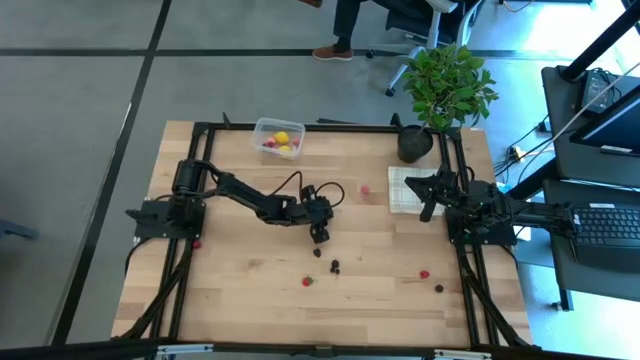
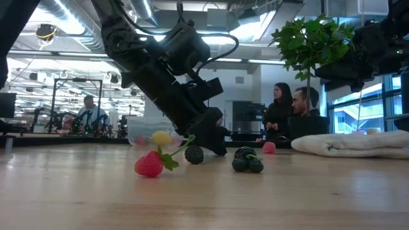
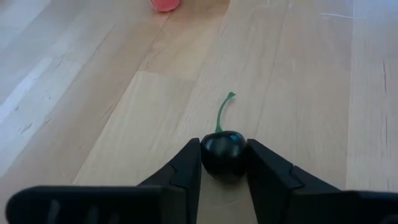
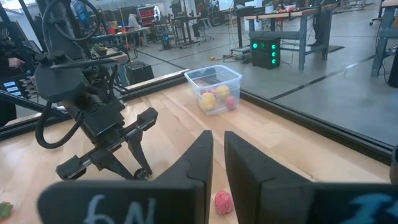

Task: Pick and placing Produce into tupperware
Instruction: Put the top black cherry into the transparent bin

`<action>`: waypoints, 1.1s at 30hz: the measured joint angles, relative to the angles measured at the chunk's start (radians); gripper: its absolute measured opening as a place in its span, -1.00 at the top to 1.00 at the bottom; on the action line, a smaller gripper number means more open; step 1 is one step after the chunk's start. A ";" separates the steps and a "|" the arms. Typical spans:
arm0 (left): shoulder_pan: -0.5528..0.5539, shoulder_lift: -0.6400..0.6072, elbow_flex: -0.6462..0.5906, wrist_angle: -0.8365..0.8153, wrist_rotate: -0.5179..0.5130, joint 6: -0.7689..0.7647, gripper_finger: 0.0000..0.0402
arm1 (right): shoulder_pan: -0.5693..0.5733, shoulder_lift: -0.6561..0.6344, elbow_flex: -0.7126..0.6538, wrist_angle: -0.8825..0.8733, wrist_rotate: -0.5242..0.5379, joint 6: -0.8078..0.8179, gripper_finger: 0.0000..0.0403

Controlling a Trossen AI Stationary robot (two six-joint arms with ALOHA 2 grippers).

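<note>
Wooden surface first: the left arm reaches out across its middle, the right arm parked by the white cloth. At the far edge, the clear tupperware with yellow and pink pieces inside. Left gripper is down at the surface, fingers clenched on a dark cherry, green stem up. Right gripper hovers, fingers nearly together, gripping nothing. Loose berries lie scattered nearby, a strawberry too.
</note>
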 joint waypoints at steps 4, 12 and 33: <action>0.000 -0.006 0.000 0.012 -0.007 0.000 0.48 | 0.000 0.000 0.000 0.000 0.000 0.000 0.78; 0.051 -0.174 0.006 -0.078 -0.013 0.010 0.53 | 0.000 0.000 0.000 0.003 0.000 0.003 0.78; 0.587 -0.551 0.163 -0.840 -0.017 -0.088 0.47 | -0.003 0.000 0.000 0.026 0.008 0.007 0.78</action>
